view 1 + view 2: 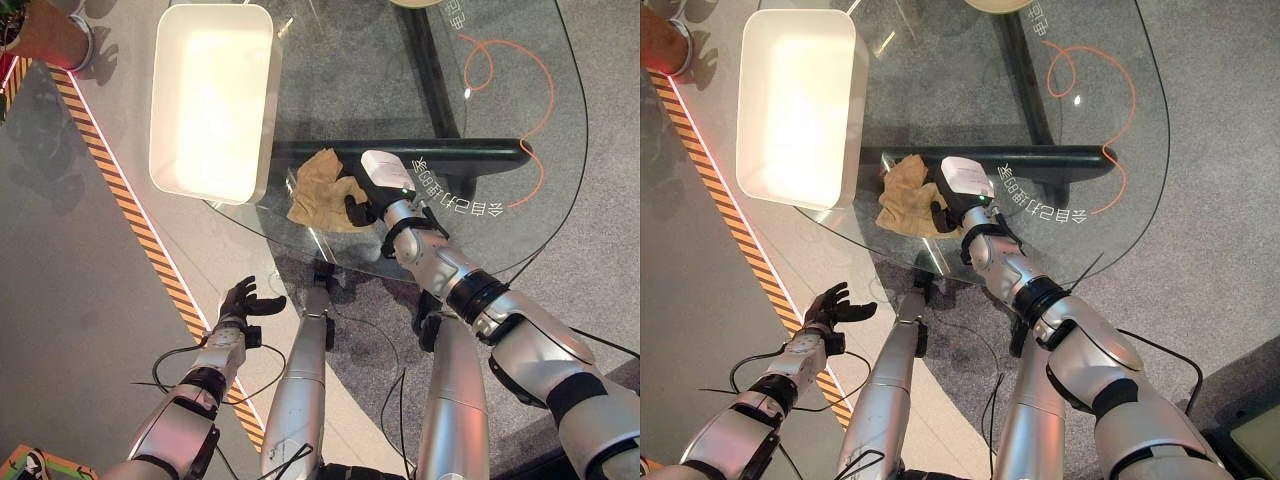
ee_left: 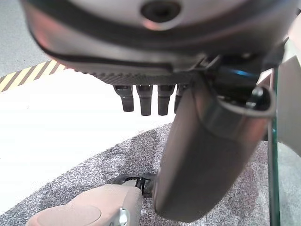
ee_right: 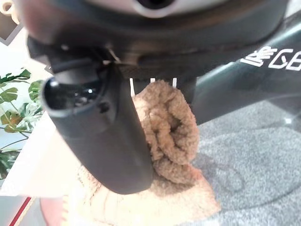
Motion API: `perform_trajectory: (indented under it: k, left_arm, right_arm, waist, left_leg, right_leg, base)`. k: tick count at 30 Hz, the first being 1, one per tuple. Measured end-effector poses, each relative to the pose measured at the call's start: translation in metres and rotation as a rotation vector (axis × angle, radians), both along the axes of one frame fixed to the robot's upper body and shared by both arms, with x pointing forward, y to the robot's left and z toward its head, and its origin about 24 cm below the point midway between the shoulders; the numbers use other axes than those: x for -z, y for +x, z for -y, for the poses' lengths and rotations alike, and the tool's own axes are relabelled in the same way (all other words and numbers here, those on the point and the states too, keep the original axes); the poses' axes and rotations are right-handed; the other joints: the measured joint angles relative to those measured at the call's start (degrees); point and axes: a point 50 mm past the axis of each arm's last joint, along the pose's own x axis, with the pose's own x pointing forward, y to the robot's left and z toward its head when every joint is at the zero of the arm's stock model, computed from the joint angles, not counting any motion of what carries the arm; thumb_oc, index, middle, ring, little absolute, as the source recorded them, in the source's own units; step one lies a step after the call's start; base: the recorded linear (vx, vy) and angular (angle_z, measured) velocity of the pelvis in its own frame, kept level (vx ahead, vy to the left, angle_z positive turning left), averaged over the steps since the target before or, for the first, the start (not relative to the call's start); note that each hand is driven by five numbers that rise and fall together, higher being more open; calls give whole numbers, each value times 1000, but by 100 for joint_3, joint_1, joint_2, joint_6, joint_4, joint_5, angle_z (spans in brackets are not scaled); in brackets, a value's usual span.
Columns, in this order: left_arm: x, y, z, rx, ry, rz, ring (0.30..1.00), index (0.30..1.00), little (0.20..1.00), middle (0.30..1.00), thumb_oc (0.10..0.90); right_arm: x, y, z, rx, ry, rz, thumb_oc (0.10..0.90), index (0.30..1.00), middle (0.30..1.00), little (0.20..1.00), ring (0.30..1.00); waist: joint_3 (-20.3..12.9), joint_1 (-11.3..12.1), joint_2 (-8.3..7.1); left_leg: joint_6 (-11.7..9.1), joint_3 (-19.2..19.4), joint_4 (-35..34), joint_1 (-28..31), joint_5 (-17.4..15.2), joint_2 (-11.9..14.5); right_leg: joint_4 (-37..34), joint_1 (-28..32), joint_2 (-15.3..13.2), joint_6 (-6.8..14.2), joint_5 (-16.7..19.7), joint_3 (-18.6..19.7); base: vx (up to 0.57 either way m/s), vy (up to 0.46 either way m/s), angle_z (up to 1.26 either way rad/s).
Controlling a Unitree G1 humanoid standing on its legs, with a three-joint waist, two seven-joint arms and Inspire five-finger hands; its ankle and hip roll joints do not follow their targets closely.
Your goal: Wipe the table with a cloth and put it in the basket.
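Lying rumpled on the glass table (image 1: 480,110), the cloth (image 1: 320,190) is a tan, nubbly piece of terry, bunched into folds and spread flat only at its near edge; it sits just beside the near right corner of the white basket (image 1: 212,100), close to it, though whether the two touch I cannot tell; the right hand (image 1: 362,205) rests on the cloth's right side, and in the right wrist view its thumb (image 3: 101,136) and the fingers behind are closed on a thick rolled fold of the cloth (image 3: 169,132), which bulges up between them while the rest fans out flat on the glass below; the basket is a rectangular white tub with rounded corners and a bare, brightly lit inside, standing at the table's left part with its near end over the edge of the glass; white lettering is printed on the glass next to the right hand, seen upside down from the head camera and not something I can read, and an orange looping line (image 1: 520,90) curls across the glass beyond it; a dark bar (image 1: 420,150) of the table's frame runs under the glass behind the cloth; the left hand (image 1: 243,300) hangs low off the table's near left side above the floor, by a black-and-yellow striped strip (image 1: 130,210), its fingers loosely spread and holding nothing; green leaves of a plant (image 3: 11,94) show in the right wrist view.
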Motion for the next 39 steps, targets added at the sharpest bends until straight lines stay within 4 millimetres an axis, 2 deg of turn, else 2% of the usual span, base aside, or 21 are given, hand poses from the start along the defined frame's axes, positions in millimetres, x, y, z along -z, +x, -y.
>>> perform_trajectory:
  k: [9,20,23,29,33,39]
  left_arm:
    - [-3,3,1,0,-6,12,900,900,900,900,800]
    - [-14,11,3,-61,-122,103,900,900,900,900,800]
    - [-19,13,3,-165,-222,162,900,900,900,900,800]
    - [-28,16,-4,-300,-294,236,900,900,900,900,800]
    - [-35,16,-12,-417,-328,300,900,900,900,900,800]
    - [-51,14,-32,-685,-481,446,900,900,900,900,800]
  right_arm:
    - [7,-5,-3,-20,14,-17,100,300,300,200,300]
    - [13,-7,5,54,223,-18,100,300,300,200,300]
    - [11,-11,9,81,311,14,100,300,300,200,300]
    - [1,-17,19,139,488,97,100,300,300,200,300]
    - [-18,-23,20,136,606,174,100,300,300,200,300]
    - [-33,-33,17,101,689,237,100,300,300,200,300]
  waist:
    - [0,-5,0]
    - [0,1,-1]
    - [2,-3,-3]
    - [16,-30,-26]
    - [42,-94,-80]
    - [56,-167,-229]
  left_leg:
    - [21,4,-5,-3,18,0]
    - [18,2,40,-37,15,-4]
    - [13,1,48,-68,12,-5]
    - [-8,-14,144,-174,-8,-4]
    - [-20,-14,275,-258,-22,-21]
    - [0,-23,356,-268,-54,-27]
  right_leg:
    - [-18,2,0,1,1,0]
    - [-31,9,-2,2,2,-10]
    - [-69,9,-1,26,17,-16]
    - [-152,7,7,71,49,-43]
    - [-188,13,1,109,77,-46]
    - [-183,30,5,117,85,-40]
  base:
    - [0,0,0]
    - [0,0,0]
    - [-1,-25,0]
    - [-4,-50,0]
    - [1,-10,0]
    - [2,-17,-1]
